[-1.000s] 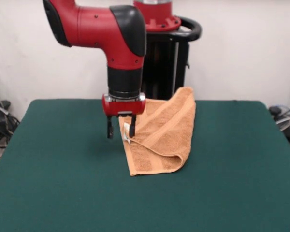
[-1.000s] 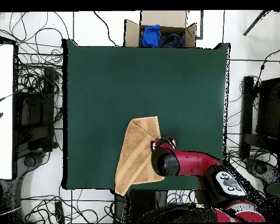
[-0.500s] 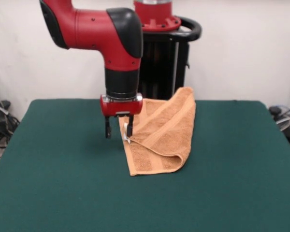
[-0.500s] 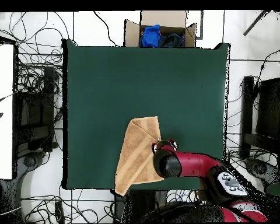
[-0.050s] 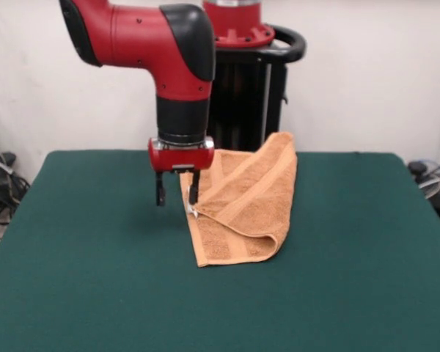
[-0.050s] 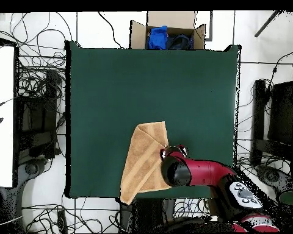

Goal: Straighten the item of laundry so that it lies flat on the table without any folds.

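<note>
Front view showed the gripper (image 5: 175,193), fingers apart and empty, poised beside the white tag (image 5: 192,207) of the folded terry towel (image 5: 243,202) overhanging the table's (image 5: 81,264) robot-side edge; it would do best pinching only the top layer's edge.

A cardboard box (image 6: 170,29) is seen at 12 o'clock overhead, with blue cloth (image 6: 156,36) and dark cloth (image 6: 180,41) held inside. Tangled cables (image 6: 39,91) are spread at 9 o'clock, beside a white surface (image 6: 1,116).
</note>
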{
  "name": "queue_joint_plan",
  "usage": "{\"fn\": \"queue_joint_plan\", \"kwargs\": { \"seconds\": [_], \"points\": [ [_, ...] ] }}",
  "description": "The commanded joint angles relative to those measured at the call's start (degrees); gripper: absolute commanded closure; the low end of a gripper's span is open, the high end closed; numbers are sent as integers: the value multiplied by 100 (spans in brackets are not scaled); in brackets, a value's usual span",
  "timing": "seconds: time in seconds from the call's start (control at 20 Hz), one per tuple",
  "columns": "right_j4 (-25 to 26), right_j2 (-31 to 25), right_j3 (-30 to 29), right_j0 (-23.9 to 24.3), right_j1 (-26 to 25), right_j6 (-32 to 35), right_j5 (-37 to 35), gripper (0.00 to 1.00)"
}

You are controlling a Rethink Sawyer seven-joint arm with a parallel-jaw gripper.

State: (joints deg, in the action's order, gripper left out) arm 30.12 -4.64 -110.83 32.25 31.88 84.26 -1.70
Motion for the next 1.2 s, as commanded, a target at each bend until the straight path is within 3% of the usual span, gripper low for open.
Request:
{"fn": "queue_joint_plan", "kwargs": {
  "seconds": [0.05, 0.6, 1.2],
  "points": [
    [28, -511, -181, -195, 155, 620, -218, 0],
    [-113, -212, -361, -600, 105, 992, 151, 0],
    [127, -260, -15, -284, -365, 762, 347, 0]
  ]
}}
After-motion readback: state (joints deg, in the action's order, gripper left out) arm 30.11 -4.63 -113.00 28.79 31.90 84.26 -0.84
